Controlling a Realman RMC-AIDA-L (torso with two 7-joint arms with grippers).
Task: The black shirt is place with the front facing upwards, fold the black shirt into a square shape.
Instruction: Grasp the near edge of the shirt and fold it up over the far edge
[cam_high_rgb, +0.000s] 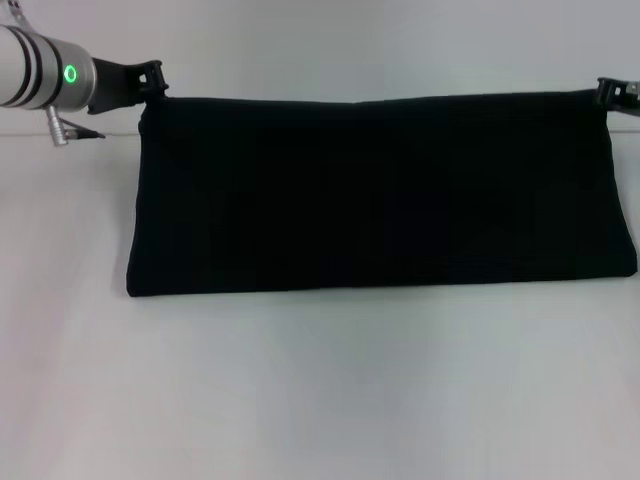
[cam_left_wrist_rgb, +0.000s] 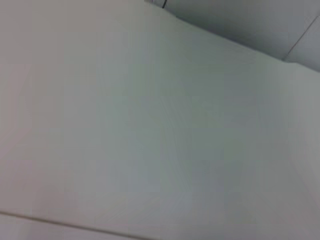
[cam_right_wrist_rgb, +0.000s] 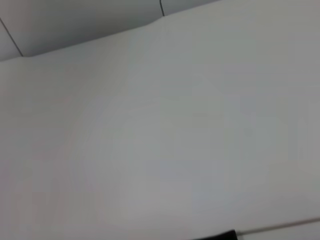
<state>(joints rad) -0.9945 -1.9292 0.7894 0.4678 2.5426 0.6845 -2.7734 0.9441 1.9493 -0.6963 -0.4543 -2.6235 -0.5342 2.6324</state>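
My left fingers (cam_high_rgb: 153, 80) and right fingers (cam_high_rgb: 606, 92) pinch the black shirt's (cam_high_rgb: 380, 195) far corners above the white counter (cam_high_rgb: 320, 390); right gripper mostly cut off, print hidden.

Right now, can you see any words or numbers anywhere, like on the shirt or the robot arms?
No words or numbers can be read.
The black shirt shows plain black cloth, no print or label.
The left end effector and right end effector, at the shirt's far corners, carry no lettering.
The green ring light on the left arm is a sign, not text.
The white table is unmarked.
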